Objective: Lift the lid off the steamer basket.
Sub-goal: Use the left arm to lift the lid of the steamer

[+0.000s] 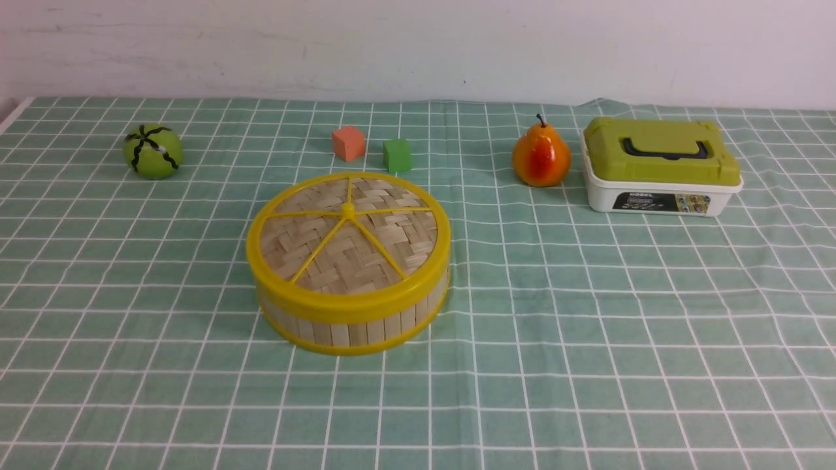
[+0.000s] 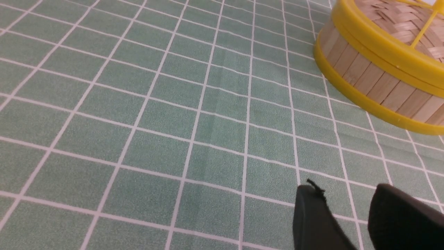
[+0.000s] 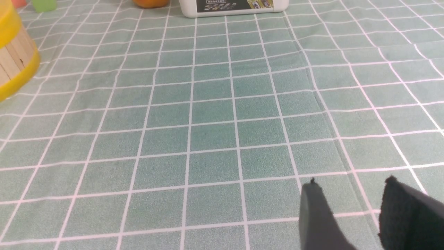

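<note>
The steamer basket [image 1: 353,323] stands mid-table, a round bamboo-slat wall with yellow rims. Its lid [image 1: 348,235], woven bamboo with yellow spokes and a centre knob, sits flat on top. Neither arm shows in the front view. In the left wrist view the basket [image 2: 367,78] and lid [image 2: 388,21] lie some way off from my left gripper [image 2: 347,191], which is open over bare cloth with nothing between its fingers. My right gripper [image 3: 350,185] is open too, over bare cloth, with the basket [image 3: 14,59] at the far edge of its view.
A green-checked cloth [image 1: 588,326] covers the table. Behind the basket sit an orange cube [image 1: 348,143] and a green cube [image 1: 397,155]. A green striped ball [image 1: 153,151] is at the back left. A pear [image 1: 540,156] and a white box with green lid [image 1: 661,166] are at the back right.
</note>
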